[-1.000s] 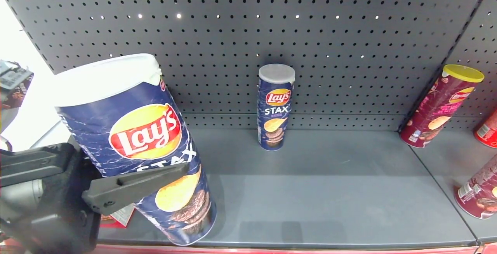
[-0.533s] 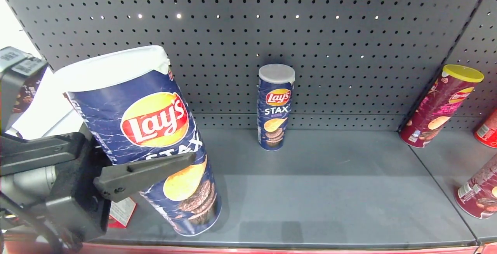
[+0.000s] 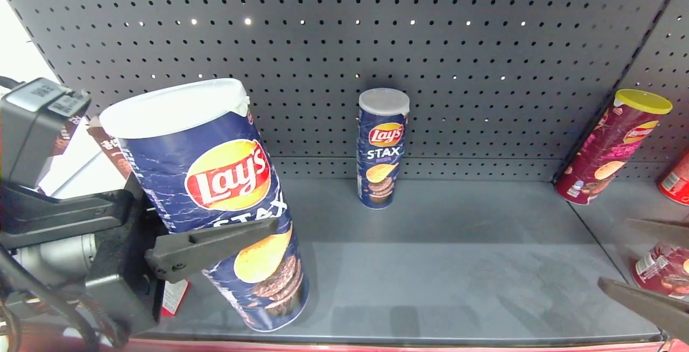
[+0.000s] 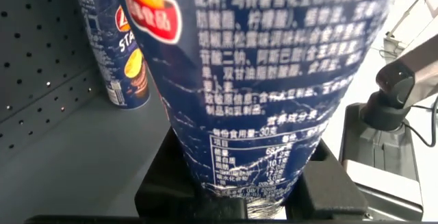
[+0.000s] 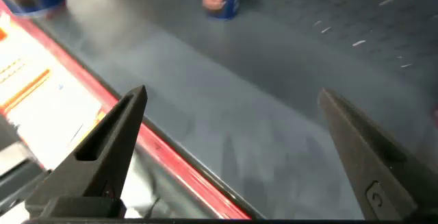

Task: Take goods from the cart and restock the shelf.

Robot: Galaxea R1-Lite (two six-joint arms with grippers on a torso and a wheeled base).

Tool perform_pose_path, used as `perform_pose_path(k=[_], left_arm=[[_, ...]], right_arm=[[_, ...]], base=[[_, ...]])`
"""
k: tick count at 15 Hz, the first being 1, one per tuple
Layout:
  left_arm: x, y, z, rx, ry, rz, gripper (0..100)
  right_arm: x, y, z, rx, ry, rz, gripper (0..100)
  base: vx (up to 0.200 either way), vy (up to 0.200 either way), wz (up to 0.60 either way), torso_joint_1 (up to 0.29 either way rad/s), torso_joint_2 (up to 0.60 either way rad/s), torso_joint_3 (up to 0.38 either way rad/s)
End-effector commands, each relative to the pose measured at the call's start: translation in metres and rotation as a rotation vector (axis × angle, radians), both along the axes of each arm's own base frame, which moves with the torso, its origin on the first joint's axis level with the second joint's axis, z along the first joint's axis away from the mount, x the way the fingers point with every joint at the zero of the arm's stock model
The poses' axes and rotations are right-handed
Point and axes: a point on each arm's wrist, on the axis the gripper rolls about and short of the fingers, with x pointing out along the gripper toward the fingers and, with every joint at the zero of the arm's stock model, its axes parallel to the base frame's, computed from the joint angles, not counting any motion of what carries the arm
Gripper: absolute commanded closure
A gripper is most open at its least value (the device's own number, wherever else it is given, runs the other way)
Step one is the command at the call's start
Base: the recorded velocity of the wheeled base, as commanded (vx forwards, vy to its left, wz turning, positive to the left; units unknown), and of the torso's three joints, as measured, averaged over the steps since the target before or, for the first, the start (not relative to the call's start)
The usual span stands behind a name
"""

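The step in hand looks like placement: the left gripper [image 3: 204,215] is clamped round the middle of a blue can [image 3: 215,174], which is tilted, lid leftward of base, over the front left of the shelf [image 3: 457,266]. The base seems to rest on or just above the shelf by the red lip [image 3: 377,347], though the view does not settle which. The next move likely calls for righting the can, setting it flat, then opening the fingers without nudging it; so tall and narrow a can should topple easily. The right gripper [image 3: 613,253] hangs spread wide and empty over the shelf's front right. A back can [image 3: 381,150] stands upright against the pegboard [image 3: 430,34], well apart, so nothing blocks the spot. A maroon can [image 3: 608,153] stands upright at the right end; a second maroon can [image 3: 659,271] and a red can [image 3: 677,180] lie beyond it.
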Motion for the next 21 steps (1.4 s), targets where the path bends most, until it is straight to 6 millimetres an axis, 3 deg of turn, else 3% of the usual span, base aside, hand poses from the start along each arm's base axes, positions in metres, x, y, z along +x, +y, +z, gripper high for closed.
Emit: perform_pose_path(k=[1, 9, 11, 12, 14, 19, 21], left_arm=[[0.0, 0.0, -0.001, 0.002, 0.004, 0.0, 100], [-0.002, 0.001, 0.001, -0.003, -0.002, -0.001, 100], [-0.004, 0.001, 0.003, -0.03, 0.033, -0.001, 100], [-0.004, 0.002, 0.004, -0.034, 0.033, 0.001, 100], [-0.004, 0.001, 0.009, -0.041, 0.02, -0.004, 100], [-0.003, 0.001, 0.011, -0.047, 0.016, -0.008, 100], [-0.002, 0.0, 0.012, -0.047, 0.015, -0.017, 100]], right_arm=[[0.028, 0.02, 0.0, -0.031, 0.075, 0.046, 0], [0.103, 0.048, 0.007, 0.036, 0.024, 0.004, 0], [0.142, 0.055, 0.013, 0.056, 0.01, 0.042, 0], [0.15, 0.055, 0.014, 0.064, -0.004, 0.057, 0], [0.185, 0.065, 0.012, 0.08, -0.079, 0.169, 0], [0.23, 0.086, -0.003, 0.115, -0.154, 0.529, 0], [0.243, 0.091, -0.007, 0.119, -0.166, 0.566, 0]], base=[[0.0, 0.0, 0.0, 0.0, 0.0, 0.0], [0.0, 0.0, 0.0, 0.0, 0.0, 0.0], [0.0, 0.0, 0.0, 0.0, 0.0, 0.0], [0.0, 0.0, 0.0, 0.0, 0.0, 0.0], [0.0, 0.0, 0.0, 0.0, 0.0, 0.0], [0.0, 0.0, 0.0, 0.0, 0.0, 0.0], [0.0, 0.0, 0.0, 0.0, 0.0, 0.0]])
